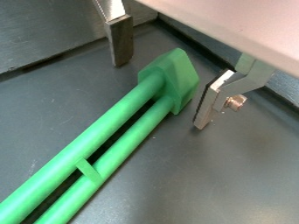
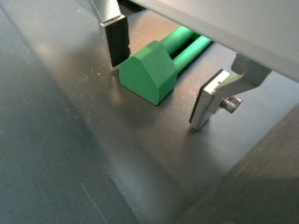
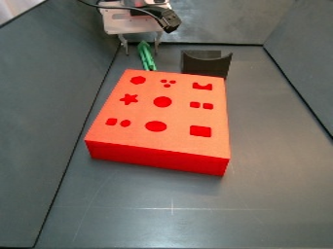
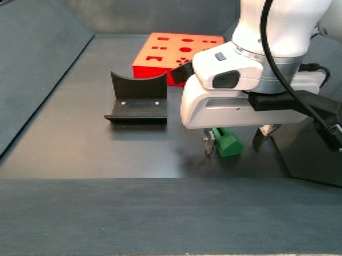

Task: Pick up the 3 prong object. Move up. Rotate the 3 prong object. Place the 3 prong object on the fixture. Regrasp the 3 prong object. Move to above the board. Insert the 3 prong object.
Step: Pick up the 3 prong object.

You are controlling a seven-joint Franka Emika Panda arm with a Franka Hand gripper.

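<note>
Green plastic marks the 3 prong object [image 1: 117,149], which lies flat on the dark grey desk [image 2: 70,157]; in a wrist view its parallel rods run away from a wider block-shaped head [image 2: 149,73]. The pincer [image 1: 163,74] is lowered over that head with its silver fingers [image 1: 118,39] spread apart, one on each side of the head, and a visible gap remains on both sides, so nothing is clamped. In a side view the pincer [image 4: 238,143] sits just above the desk with the green piece [image 4: 229,144] between the finger plates. The board [image 3: 163,119], red-orange with darker cut-out shapes, lies near the piece but apart from it. The fixture [image 4: 136,100], a dark notched block, stands on the desk near the board [image 4: 181,50] and to one side of the arm's white housing [image 4: 254,70], clear of the pincer.
</note>
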